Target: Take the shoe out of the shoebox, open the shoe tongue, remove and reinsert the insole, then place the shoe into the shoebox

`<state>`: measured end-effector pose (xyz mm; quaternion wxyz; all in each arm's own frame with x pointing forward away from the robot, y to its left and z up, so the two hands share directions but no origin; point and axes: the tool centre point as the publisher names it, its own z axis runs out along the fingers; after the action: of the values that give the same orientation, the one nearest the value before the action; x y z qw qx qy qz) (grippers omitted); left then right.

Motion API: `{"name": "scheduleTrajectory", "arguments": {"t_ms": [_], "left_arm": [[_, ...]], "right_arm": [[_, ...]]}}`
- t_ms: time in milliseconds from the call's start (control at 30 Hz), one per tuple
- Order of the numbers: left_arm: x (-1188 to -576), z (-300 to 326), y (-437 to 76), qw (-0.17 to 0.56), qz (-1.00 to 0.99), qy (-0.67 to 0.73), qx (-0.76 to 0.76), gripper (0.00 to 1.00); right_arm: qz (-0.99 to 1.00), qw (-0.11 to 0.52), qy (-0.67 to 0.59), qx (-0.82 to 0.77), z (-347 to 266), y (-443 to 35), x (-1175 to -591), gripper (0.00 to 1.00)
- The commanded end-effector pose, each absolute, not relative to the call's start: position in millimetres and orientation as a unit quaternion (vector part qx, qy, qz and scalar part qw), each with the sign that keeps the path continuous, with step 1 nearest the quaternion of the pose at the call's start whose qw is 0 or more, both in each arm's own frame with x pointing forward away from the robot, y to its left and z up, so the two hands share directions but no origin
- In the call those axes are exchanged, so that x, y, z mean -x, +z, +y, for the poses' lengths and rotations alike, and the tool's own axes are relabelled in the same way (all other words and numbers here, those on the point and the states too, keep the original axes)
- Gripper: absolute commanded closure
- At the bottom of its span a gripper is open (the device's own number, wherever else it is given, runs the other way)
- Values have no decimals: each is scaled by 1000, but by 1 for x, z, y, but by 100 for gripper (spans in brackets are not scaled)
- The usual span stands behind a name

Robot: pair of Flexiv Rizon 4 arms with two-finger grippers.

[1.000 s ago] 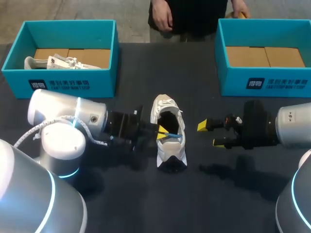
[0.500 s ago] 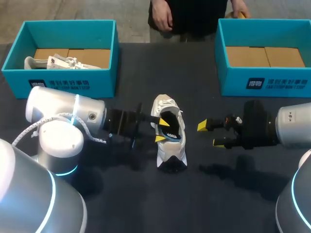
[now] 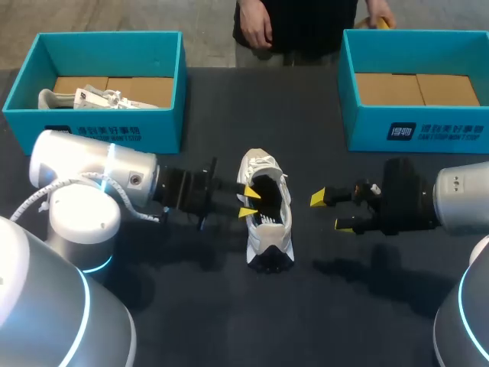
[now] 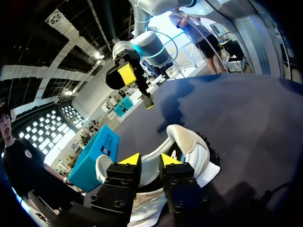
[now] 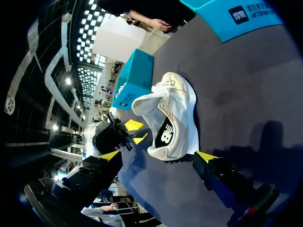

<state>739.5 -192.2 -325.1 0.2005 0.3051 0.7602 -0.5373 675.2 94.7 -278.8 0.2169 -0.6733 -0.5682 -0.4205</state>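
While the white shoe (image 3: 267, 222) stands on its sole near the middle of the dark table (image 3: 229, 321), its dark opening facing up and its length running from my side toward the far edge, my left gripper (image 3: 249, 202) comes in from the left and sits right at the shoe's left wall beside that opening. Its yellow fingertips (image 3: 252, 191) are parted by a narrow gap, both reaching over the wall to the opening, and I see nothing clasped between them. From the left wrist the shoe's pale collar shows directly under and ahead of the tips. My right gripper (image 3: 334, 212) hangs just to the right of the shoe, apart from it, with its fingers spread wide and empty; from the right wrist the shoe's side lies straight ahead between the two tips' lines, not touching either. At the far left of the table stands a teal shoebox (image 3: 99, 130) with a second white shoe (image 3: 84, 98) lying in it on brown cardboard. At the far right stands another teal box (image 3: 428, 130), showing only its cardboard floor. Both boxes are well apart from the shoe and from both grippers.
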Motion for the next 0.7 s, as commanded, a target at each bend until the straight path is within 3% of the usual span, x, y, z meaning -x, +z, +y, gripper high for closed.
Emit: {"name": "scheduleTrajectory", "arguments": {"t_ms": [33, 700], "left_arm": [[-738, -189, -319, 199, 759, -538, -308, 97], [-747, -159, -282, 105, 746, -448, -481, 100]], "right_arm": [[-568, 216, -419, 675, 96, -278, -674, 0], [-568, 216, -419, 675, 96, -278, -674, 0]]}}
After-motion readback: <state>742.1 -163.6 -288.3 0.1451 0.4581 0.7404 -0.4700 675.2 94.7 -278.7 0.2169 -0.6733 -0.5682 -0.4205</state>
